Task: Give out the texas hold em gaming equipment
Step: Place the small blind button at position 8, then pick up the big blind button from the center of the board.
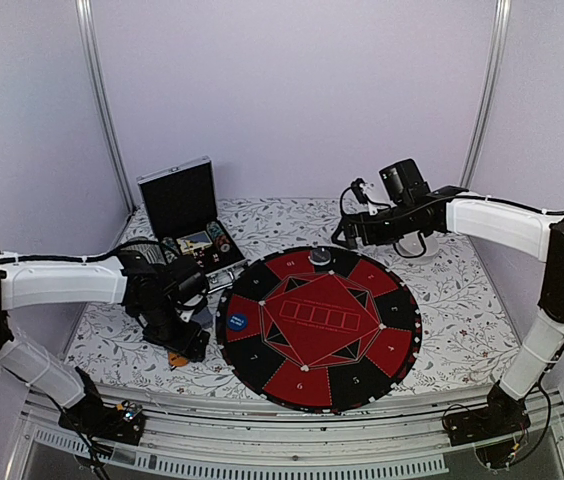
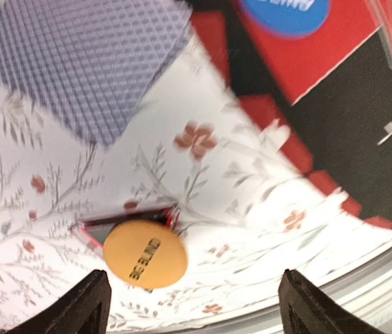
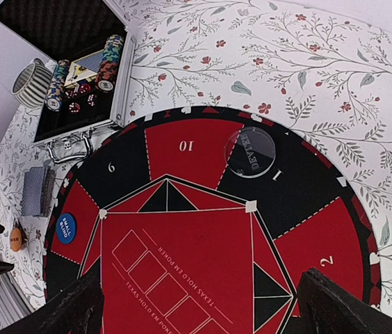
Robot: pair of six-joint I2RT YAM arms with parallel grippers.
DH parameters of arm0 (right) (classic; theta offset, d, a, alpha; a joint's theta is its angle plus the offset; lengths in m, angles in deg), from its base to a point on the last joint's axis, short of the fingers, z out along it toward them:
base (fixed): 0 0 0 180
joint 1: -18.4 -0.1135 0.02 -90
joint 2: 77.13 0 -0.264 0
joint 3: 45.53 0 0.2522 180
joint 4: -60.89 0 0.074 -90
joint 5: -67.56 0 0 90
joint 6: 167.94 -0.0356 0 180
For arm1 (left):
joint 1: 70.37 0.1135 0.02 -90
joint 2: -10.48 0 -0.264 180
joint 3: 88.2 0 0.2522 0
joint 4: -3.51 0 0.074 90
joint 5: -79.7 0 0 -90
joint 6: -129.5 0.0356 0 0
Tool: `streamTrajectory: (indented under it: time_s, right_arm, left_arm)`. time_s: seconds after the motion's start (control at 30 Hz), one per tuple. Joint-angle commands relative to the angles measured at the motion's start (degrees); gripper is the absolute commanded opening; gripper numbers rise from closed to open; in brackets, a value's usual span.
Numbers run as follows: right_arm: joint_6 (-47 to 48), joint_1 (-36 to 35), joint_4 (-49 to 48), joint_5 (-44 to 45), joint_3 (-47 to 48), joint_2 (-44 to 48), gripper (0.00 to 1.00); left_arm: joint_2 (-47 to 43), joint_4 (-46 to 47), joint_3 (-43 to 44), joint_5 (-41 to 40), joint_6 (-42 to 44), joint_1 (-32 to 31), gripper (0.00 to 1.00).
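Left gripper (image 2: 196, 313): seen at the bottom edge of the left wrist view, jaws spread wide, nothing held between them.

An orange BIG BLIND button (image 2: 144, 253) is found flat on the floral tablecloth (image 2: 251, 188), lower left of the frame, just above the left fingertip and touched by neither finger. A dark, red-edged piece is partly covered by the button; its kind cannot be told.

A stack of grey-blue-backed playing cards (image 2: 88, 59) is noted at the upper left, on the cloth, apart from the button.

A blue blind button (image 2: 286, 10) is cut by the top edge and rests on a red sector of the round mat (image 2: 363, 104).

Right gripper (image 3: 206, 306): jaws wide, empty, held high near the mat's back edge.

A clear DEALER button (image 3: 250, 151) is recorded on a black sector beside the numeral 1, right of centre.

Striped poker chips (image 3: 112, 56) are stacked in rows inside the open silver-edged case (image 3: 123, 90), upper left of the right wrist view, just beyond the mat's rim.
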Motion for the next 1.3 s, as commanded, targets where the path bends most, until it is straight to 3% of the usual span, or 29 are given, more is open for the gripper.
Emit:
streamTrajectory:
  time_s: [0.0,0.2,0.5,0.67,0.87,1.27]
  right_arm:
    - [-0.53,0.11,0.49,-0.63,1.86,-1.69,0.99]
    - [-0.69,0.11,0.51,-0.46,0.98,-1.67,0.99]
    - [-0.45,0.1,0.84,-0.11,0.33,-1.61,0.99]
    - [-0.27,0.07,0.86,-0.46,0.37,-2.0,0.99]
    - [-0.01,0.06,0.88,-0.43,0.26,-1.77,0.99]
    - [-0.09,0.11,1.04,-0.73,0.37,-1.56,0.99]
  left_arm:
    - [-3.18,1.33,-3.16,-1.36,-2.36,1.2,0.86]
    - [1.33,3.22,-4.96,-4.08,-2.19,4.08,0.85]
    - [4.25,5.49,-5.66,-2.26,-1.32,4.24,0.67]
    - [4.88,5.8,-5.67,-2.62,-1.11,4.25,0.61]
    - [6.18,6.03,-5.59,-2.14,-0.79,4.26,0.62]
    - [2.84,4.65,-5.21,-1.58,-1.1,4.25,0.42]
